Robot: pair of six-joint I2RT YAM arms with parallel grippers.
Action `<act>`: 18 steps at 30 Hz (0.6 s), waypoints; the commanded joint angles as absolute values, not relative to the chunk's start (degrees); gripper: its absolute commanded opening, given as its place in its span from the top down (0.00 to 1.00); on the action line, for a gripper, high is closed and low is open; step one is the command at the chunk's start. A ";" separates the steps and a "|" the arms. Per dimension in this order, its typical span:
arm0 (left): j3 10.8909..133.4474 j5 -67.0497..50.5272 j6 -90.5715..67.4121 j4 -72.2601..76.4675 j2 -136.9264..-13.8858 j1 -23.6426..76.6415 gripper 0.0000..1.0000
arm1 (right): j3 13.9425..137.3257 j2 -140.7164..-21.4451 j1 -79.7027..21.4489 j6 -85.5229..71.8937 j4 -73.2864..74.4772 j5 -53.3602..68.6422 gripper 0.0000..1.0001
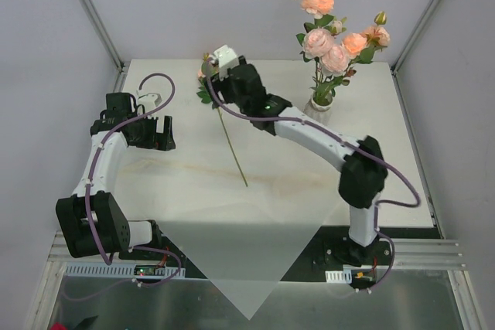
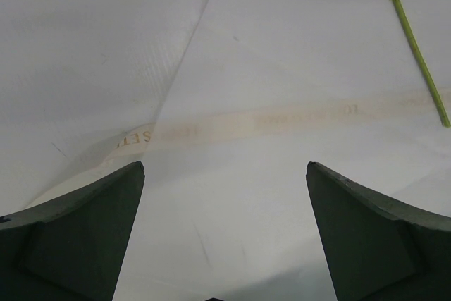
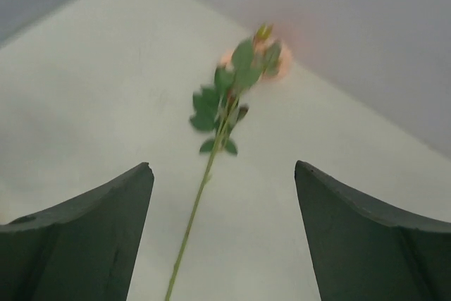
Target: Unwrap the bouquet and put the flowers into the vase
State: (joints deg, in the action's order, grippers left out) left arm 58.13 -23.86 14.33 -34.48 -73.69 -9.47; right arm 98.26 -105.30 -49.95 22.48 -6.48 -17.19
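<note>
Flowers (image 1: 334,32) in vase (image 1: 319,106), far rt; lone stem (image 1: 232,144) on table (image 1: 294,183), left.

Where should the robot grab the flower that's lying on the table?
Grab the bare stem below the leaves, coming straight down from above, jaws across it. The flower lies flat, and that part is thin and clear; the bloom end is bushy.

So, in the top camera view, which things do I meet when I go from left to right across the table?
left gripper → single loose flower → vase holding the other flowers
</note>
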 commanded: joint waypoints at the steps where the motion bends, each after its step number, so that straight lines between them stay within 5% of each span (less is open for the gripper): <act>1: 58.18 -23.91 14.76 -34.10 -72.60 -9.93 0.01 | 104.93 -116.61 -48.52 13.90 11.33 -8.81 0.19; 4: 57.66 -23.38 15.29 -34.19 -72.42 -9.84 0.01 | 106.52 -121.54 -47.64 10.99 13.36 -6.85 0.28; 18: 56.08 -23.56 16.17 -34.10 -71.19 -9.93 0.01 | 109.77 -132.01 -47.55 10.28 13.62 -6.86 0.35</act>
State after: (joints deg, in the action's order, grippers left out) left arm 57.08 -23.53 14.61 -34.41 -73.01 -9.47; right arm 106.91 -129.86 -47.35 11.94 13.72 -7.86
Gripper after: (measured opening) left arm 0.992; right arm 0.678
